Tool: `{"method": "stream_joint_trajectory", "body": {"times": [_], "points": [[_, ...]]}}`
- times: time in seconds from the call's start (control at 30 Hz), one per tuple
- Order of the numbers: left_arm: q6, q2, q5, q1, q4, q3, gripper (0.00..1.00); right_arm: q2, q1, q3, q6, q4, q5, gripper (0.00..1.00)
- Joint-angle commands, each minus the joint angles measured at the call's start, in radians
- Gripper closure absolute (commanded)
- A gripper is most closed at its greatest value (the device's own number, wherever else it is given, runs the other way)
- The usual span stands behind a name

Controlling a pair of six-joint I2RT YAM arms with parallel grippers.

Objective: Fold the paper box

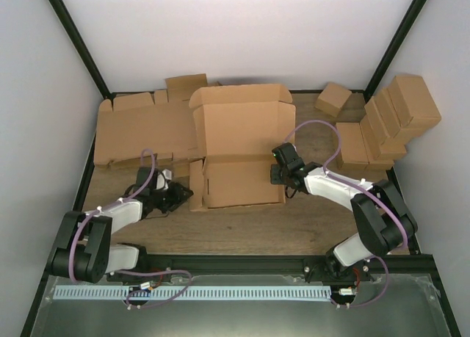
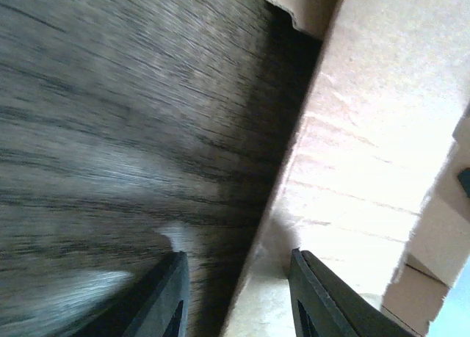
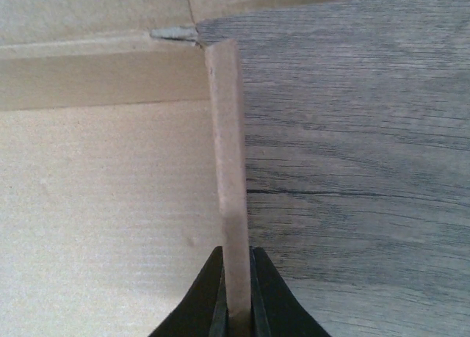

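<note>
Brown cardboard of the paper box (image 1: pixel 242 142) is found mid-table, between the two sets of jaws. Its base lies flat on the wooden table (image 1: pixel 316 223) and its lid panel is laid open beyond them.

Right gripper (image 3: pixel 236 250): jaws closed tight on the raised side wall (image 3: pixel 229 146) of the box. The wall's thin edge is seen running straight away from the fingertips, upright, with box floor on one side of the jaws and bare wood on the other. The grip is judged to be there so that the wall stands and the box cannot slide while the opposite side is worked.

Left gripper (image 2: pixel 238 253): jaws apart, nothing clamped. The edge of the left-hand flap (image 2: pixel 367 175) is seen in the gap, nearer one finger, and table grain lies ahead of the other. The jaws are judged to be lined up for a pinch, so that this flap can be raised to match.

Not made out:
- The left wrist view is blurred, so contact between finger and cardboard cannot be told.
- From overhead only the straddled flap's left edge is covered by the fingertips.
- The front wall and tabs are partly hidden under the arms.

A stack of flat blanks (image 1: pixel 143 131) and some ready-made boxes (image 1: pixel 389 120) lie well outside both jaws
</note>
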Motion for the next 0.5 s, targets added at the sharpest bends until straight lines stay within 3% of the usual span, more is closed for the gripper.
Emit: {"method": "stream_joint_trajectory", "body": {"times": [0.0, 0.27, 0.47], "points": [[-0.041, 0.026, 0.105, 0.0, 0.061, -0.006, 0.6, 0.011, 0.0, 0.014, 0.002, 0.043, -0.006, 0.99], [-0.07, -0.017, 0.181, 0.001, 0.075, 0.002, 0.6, 0.014, 0.0, 0.019, 0.0, 0.04, -0.012, 0.99], [-0.058, -0.11, 0.103, 0.002, 0.029, -0.01, 0.39, 0.012, 0.0, 0.015, 0.0, 0.036, 0.001, 0.99]]}}
